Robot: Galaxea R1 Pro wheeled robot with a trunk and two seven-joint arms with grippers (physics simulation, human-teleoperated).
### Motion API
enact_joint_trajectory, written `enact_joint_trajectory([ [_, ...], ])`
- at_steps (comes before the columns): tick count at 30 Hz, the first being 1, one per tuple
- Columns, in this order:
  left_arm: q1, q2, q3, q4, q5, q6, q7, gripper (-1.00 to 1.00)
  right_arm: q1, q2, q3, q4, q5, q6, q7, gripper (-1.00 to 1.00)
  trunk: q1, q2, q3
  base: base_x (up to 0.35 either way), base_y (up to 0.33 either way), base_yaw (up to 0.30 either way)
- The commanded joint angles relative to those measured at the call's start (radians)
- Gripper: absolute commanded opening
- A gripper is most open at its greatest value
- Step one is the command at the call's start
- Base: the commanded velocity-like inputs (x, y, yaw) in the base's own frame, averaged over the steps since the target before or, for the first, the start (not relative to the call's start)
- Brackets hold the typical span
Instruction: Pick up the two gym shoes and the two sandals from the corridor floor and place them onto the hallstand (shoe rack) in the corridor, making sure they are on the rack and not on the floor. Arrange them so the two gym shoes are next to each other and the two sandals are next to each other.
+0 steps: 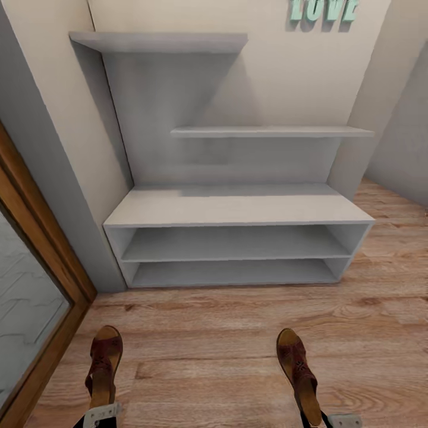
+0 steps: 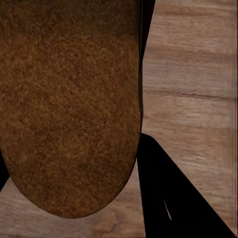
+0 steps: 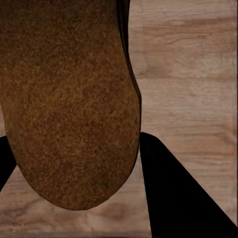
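Two sandals held before the hallstand. The left pincer is clamped on the left sandal; the right pincer is clamped on the right sandal. Both hang above the corridor floor, toes toward the rack, whose shelves stand bare. Risk: each sandal is gripped at its heel end, so the long unsupported toe could swing or catch a shelf edge and slip free.

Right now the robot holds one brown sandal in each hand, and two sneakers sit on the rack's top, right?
No. The head view shows the rack bare, with no sneakers on it. The left hand and right hand each do hold a brown sandal.
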Motion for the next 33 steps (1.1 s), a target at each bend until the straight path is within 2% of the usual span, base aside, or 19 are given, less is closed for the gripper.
enact_joint_trajectory([
  [1,-0.002,-0.003,0.007,-0.001,-0.004,0.007,-0.008,-1.0,-0.001,-0.001,-0.018,0.001,0.006,-0.002,0.007,-1.0,0.0,0.0,0.0,0.0,0.0,-0.24],
  [3,-0.015,-0.009,0.006,-0.008,-0.005,0.049,-0.001,-1.0,-0.001,-0.004,-0.053,0.0,0.006,-0.001,0.007,-1.0,0.0,0.0,0.001,0.0,0.0,-0.243],
  [5,-0.032,-0.015,0.006,-0.011,-0.006,0.086,0.009,-1.0,-0.001,-0.005,-0.071,0.0,0.007,0.0,0.007,-1.0,0.0,0.0,0.002,0.0,0.0,-0.244],
  [6,-0.054,-0.019,0.006,-0.012,-0.007,0.127,0.026,-1.0,-0.001,-0.006,-0.083,0.0,0.007,0.0,0.007,-1.0,0.0,0.0,0.002,0.0,0.0,-0.246],
  [12,-0.154,-0.029,0.005,-0.012,-0.009,0.284,0.108,-1.0,-0.001,-0.005,-0.101,0.0,0.008,0.001,0.008,-1.0,0.0,0.0,0.003,0.0,0.0,-0.247],
  [14,-0.213,-0.038,-0.004,-0.011,-0.01,0.362,0.139,-1.0,-0.001,-0.005,-0.103,0.001,0.008,0.001,0.008,-1.0,0.0,0.0,0.003,0.0,0.0,-0.247],
  [15,-0.275,-0.049,-0.027,-0.009,-0.011,0.456,0.179,-1.0,-0.001,-0.004,-0.103,0.001,0.009,0.001,0.009,-1.0,0.0,0.0,0.003,0.0,0.0,-0.247],
  [17,-0.314,-0.056,-0.044,-0.008,-0.011,0.511,0.208,-1.0,-0.001,-0.004,-0.102,0.001,0.009,0.001,0.009,-1.0,0.0,0.0,0.003,0.0,0.0,-0.25],
  [18,-0.361,-0.064,-0.064,-0.008,-0.01,0.565,0.232,-1.0,-0.001,-0.004,-0.102,0.001,0.009,0.001,0.009,-1.0,0.0,0.0,0.003,0.0,0.0,-0.25],
  [19,-0.382,-0.067,-0.07,-0.007,-0.01,0.587,0.237,-1.0,-0.001,-0.004,-0.102,0.001,0.01,0.001,0.01,-1.0,0.0,0.0,0.003,0.0,0.0,-0.199],
  [21,-0.46,-0.07,-0.081,-0.005,-0.01,0.666,0.245,-1.0,-0.001,-0.003,-0.101,0.001,0.01,0.001,0.01,-1.0,0.0,0.0,0.003,0.0,0.0,-0.046],
  [28,-0.48,-0.069,-0.083,-0.017,-0.01,0.685,0.242,-1.0,-0.001,-0.002,-0.1,0.001,0.011,0.001,0.01,-1.0,0.0,0.0,0.003,0.0,0.0,-0.008],
  [33,-0.482,-0.07,-0.082,-0.019,-0.009,0.682,0.242,-1.0,-0.001,-0.002,-0.1,0.001,0.011,0.001,0.01,-1.0,0.0,0.0,0.003,0.208,-0.089,0.0],
])
